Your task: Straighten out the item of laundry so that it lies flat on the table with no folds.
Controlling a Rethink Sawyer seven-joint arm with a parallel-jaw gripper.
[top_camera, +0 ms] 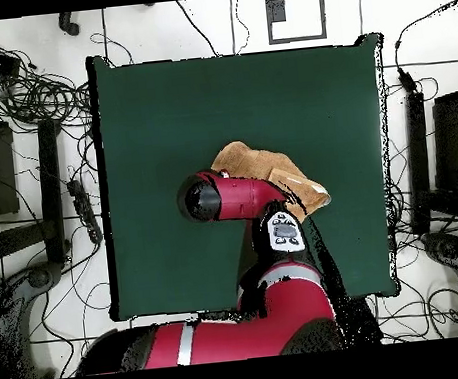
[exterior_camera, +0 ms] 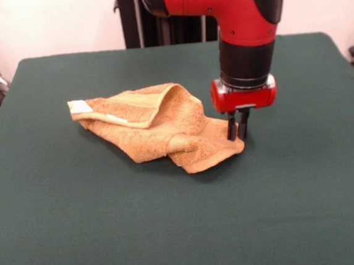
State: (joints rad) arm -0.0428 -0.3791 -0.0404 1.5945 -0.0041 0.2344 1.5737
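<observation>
arm [exterior_camera: 242, 21] down, fingers [exterior_camera: 232, 128] nearly closed

Pale wall [exterior_camera: 62, 21], cable-strewn floor [top_camera: 38, 146]

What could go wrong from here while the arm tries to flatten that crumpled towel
The gripper stands at the very edge of the towel, fingers close together, so it may catch only a thin hem and slip off. The towel is bunched and folded over itself, so a pull might drag the whole bundle across the table instead of opening it.

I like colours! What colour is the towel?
Orange-tan towel, with a small white label; clearest in the front view.
</observation>
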